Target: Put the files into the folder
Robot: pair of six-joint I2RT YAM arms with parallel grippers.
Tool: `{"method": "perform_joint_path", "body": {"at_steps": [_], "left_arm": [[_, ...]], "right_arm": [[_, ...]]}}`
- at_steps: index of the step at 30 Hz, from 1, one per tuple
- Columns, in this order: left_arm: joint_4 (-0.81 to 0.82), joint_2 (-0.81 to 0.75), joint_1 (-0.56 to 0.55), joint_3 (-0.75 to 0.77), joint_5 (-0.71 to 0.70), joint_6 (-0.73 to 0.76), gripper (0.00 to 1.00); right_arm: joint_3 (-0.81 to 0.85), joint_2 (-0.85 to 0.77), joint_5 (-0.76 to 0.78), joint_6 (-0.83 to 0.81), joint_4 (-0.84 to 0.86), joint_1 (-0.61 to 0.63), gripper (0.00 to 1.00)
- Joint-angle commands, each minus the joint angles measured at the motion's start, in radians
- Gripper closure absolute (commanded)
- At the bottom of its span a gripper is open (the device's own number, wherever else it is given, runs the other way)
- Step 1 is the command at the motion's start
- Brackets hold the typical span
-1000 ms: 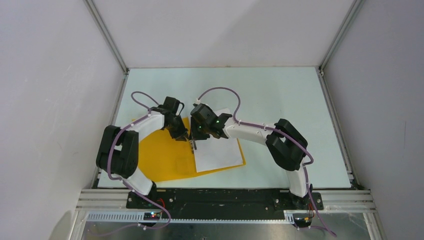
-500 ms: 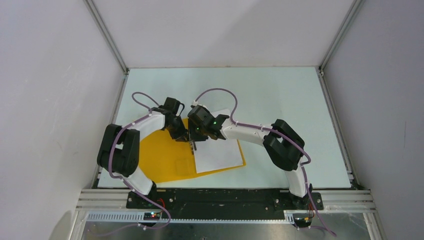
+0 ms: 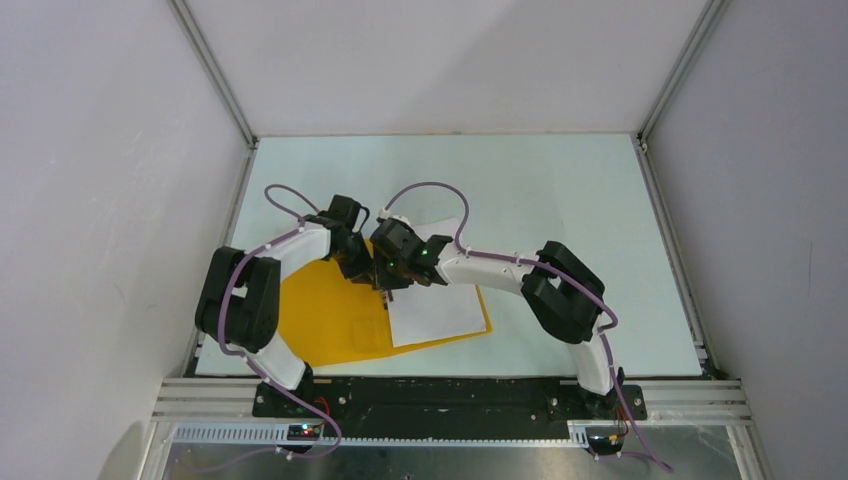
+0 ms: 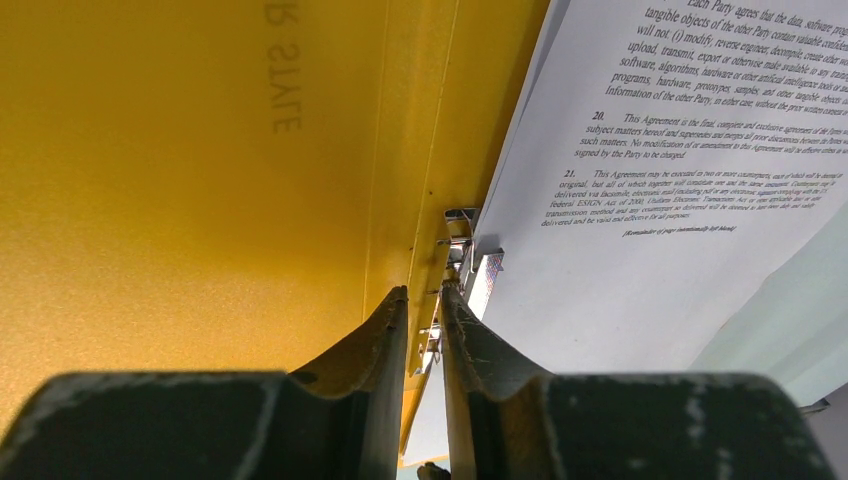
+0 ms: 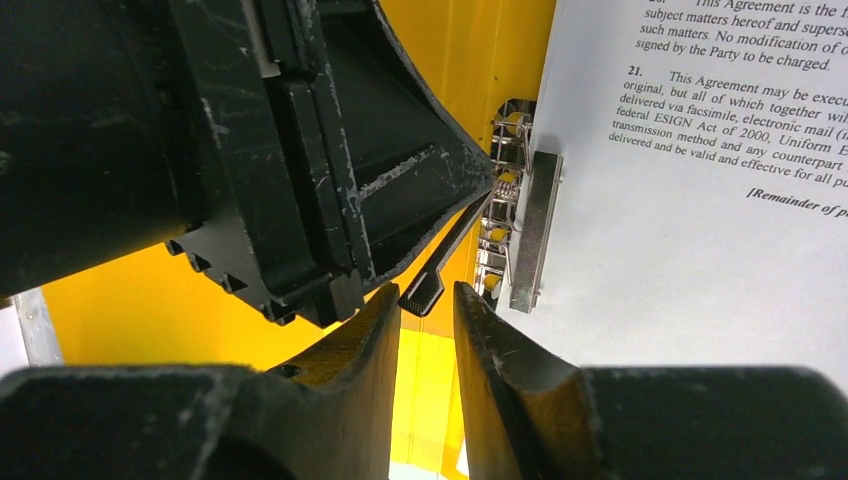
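Lying open: folder [image 3: 320,315], spread flat on the counter [image 3: 560,190], near-left part.
Files: files [image 3: 440,310] are laid on the folder's right half, print up.
Clip: metal clip [image 5: 528,225] is seen at the spine, along the files' left edge.
Left tool: left tool [image 4: 425,292] is held at the clip, fingers nearly together; grip cannot be told.
Right tool: right tool [image 5: 428,288] is held just beside it, fingers slightly apart, thin black bar [image 5: 432,280] at the gap's mouth.
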Motion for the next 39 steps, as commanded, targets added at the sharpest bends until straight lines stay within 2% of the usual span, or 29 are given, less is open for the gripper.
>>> {"method": "perform_joint_path", "body": {"at_steps": [1,25,39], "left_arm": [[-0.006,0.007,-0.012,0.003,0.006,-0.005,0.76],[-0.007,0.013,-0.012,0.008,0.004,0.001,0.76],[-0.007,0.01,-0.013,0.008,0.005,0.003,0.76]], "right_arm": [[0.021,0.008,0.026,-0.012,-0.004,0.005,0.69],[0.054,-0.034,0.086,-0.037,0.024,0.017,0.61],[0.105,-0.004,0.124,-0.046,-0.025,0.017,0.62]]}}
